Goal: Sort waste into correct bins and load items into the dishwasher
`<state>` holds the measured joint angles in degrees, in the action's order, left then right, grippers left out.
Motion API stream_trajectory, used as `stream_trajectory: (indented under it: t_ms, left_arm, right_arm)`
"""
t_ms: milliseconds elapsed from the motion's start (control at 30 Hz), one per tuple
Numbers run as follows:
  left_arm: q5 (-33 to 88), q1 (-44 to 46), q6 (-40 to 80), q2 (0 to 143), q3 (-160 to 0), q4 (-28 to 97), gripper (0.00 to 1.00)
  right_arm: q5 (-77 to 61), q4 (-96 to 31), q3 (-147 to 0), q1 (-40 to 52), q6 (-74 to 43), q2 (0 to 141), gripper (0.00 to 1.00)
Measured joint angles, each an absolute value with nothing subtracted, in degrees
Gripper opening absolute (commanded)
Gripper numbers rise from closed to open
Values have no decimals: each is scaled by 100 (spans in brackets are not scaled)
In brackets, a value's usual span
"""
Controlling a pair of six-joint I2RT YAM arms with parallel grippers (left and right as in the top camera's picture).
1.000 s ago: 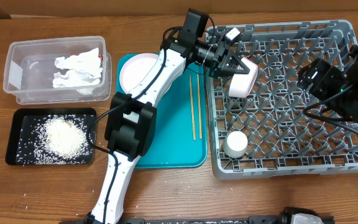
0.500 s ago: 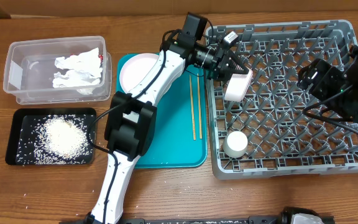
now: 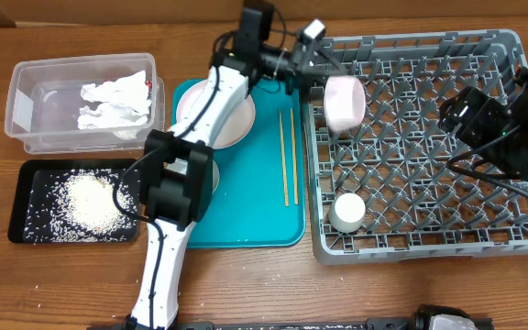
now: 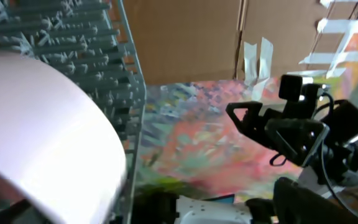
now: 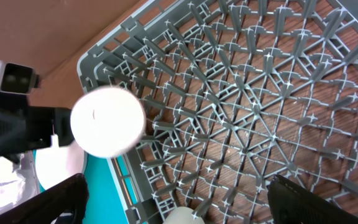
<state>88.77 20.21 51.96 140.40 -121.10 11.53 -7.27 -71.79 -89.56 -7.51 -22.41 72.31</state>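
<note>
A white bowl (image 3: 345,101) stands on its edge among the pegs at the back left of the grey dishwasher rack (image 3: 429,238). My left gripper (image 3: 319,62) is open just left of the bowl, free of it. In the left wrist view the bowl (image 4: 42,143) fills the left side, blurred. My right gripper (image 5: 185,205) hangs open and empty over the rack (image 5: 260,93). A small cup (image 3: 347,213) sits in the rack's front left. Chopsticks (image 3: 287,156) and a plate (image 3: 232,124) lie on the teal tray (image 3: 264,220).
The clear tub (image 3: 26,128) at the back left holds stained napkins (image 3: 113,101). In front of it, rice (image 3: 90,202) is heaped in the black tray (image 3: 26,229). A few grains lie on the table. My left arm (image 3: 168,238) crosses the teal tray.
My left gripper has opened, let go of the bowl and drawn back to the left. The bowl stays on its edge in the rack. The right arm has not moved.
</note>
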Motion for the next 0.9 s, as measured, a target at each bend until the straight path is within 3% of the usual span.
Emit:
stream_trajectory:
  t_ms: [167, 500, 733, 900]
  left_arm:
    - [8919, 1927, 5865, 14040, -12110, 298, 100]
    - [8943, 1938, 6390, 14040, -12110, -67, 100]
    - [8956, 1881, 7218, 14038, -12112, -1586, 100]
    - [8956, 1754, 7883, 14038, -12112, -1774, 98]
  right_arm:
    - [-727, -7175, -8956, -751, -2241, 7234, 93]
    - [-727, -7175, -8956, -751, -2244, 7234, 93]
    - [-729, -7168, -8956, -751, -2244, 7234, 93]
    - [-727, -7168, -8956, -751, -2244, 7234, 93]
